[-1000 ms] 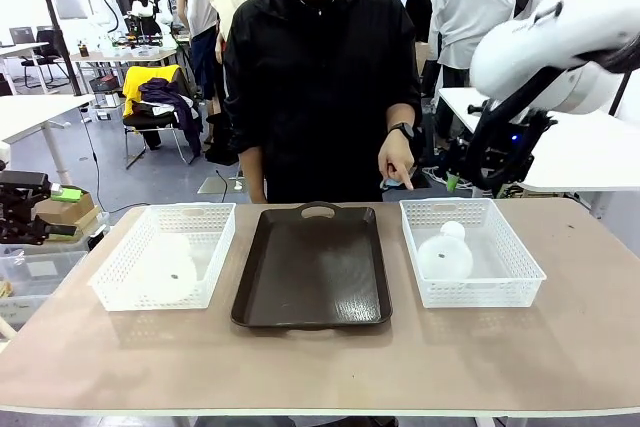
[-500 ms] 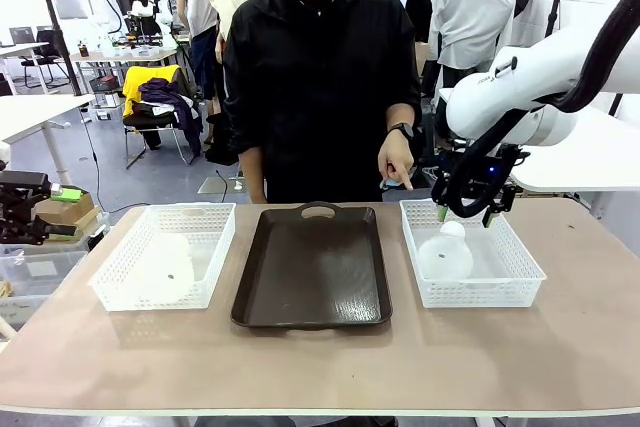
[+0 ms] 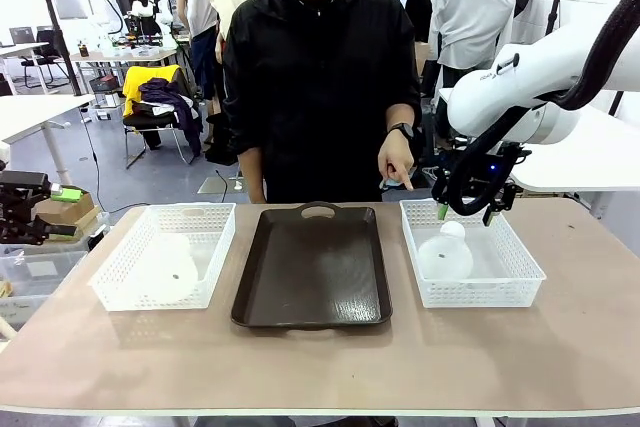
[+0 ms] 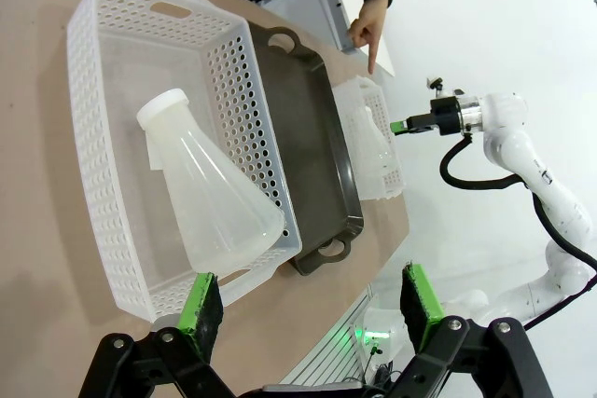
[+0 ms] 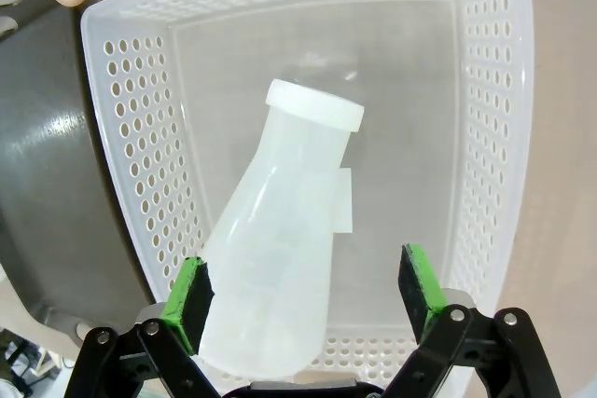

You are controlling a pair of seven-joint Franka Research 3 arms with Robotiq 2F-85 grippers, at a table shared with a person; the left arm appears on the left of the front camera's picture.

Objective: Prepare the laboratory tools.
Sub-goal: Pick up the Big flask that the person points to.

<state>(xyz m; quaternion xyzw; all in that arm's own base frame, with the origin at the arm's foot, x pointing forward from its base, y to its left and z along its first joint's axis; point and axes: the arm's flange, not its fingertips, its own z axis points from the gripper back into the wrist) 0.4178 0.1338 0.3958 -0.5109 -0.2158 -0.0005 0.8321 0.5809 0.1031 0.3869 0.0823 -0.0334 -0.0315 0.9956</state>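
Flasks: neither is gripped, and both lie on their sides. The right claw (image 3: 463,215) hangs spread wide just above the right flask (image 3: 445,257), green pads either side of its base (not touching, as far as the wrist view tells). That flask is in the white basket (image 3: 482,297) right of the dark tray (image 3: 312,277). The left claw (image 4: 312,309), also spread and empty, looks down on the left flask (image 4: 210,193) in the basket (image 4: 93,137) left of the tray. A person's hand (image 3: 398,165) points down near the tray's far right corner. The tray is bare, so I judge nearly all the work remains.
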